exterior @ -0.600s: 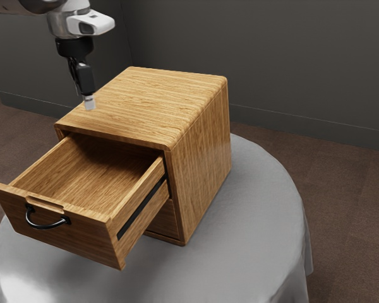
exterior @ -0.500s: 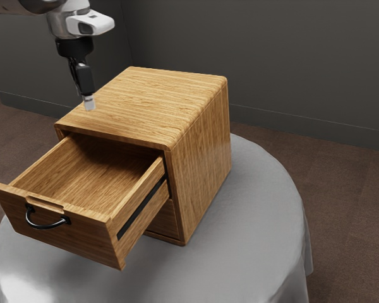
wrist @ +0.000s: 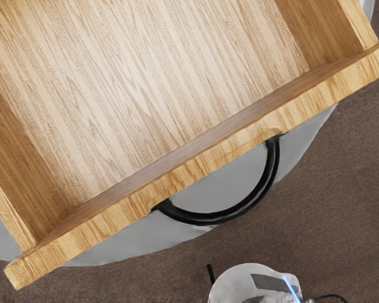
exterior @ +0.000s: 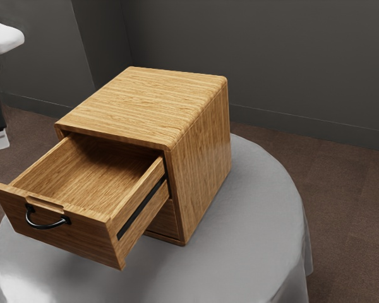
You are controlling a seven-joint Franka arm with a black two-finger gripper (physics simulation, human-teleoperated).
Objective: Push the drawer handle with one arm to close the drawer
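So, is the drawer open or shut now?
Open: the drawer stands out from the cabinet, its inside visible in both views.

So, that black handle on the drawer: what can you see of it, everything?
The handle is a slim black bar, slightly shiny like metal, bent into a smooth bow. Its two ends are fixed to the outer face of the wooden front of the open drawer, and its middle curves outward, away from the wood. Only that front touches it; the hand is clear of it.
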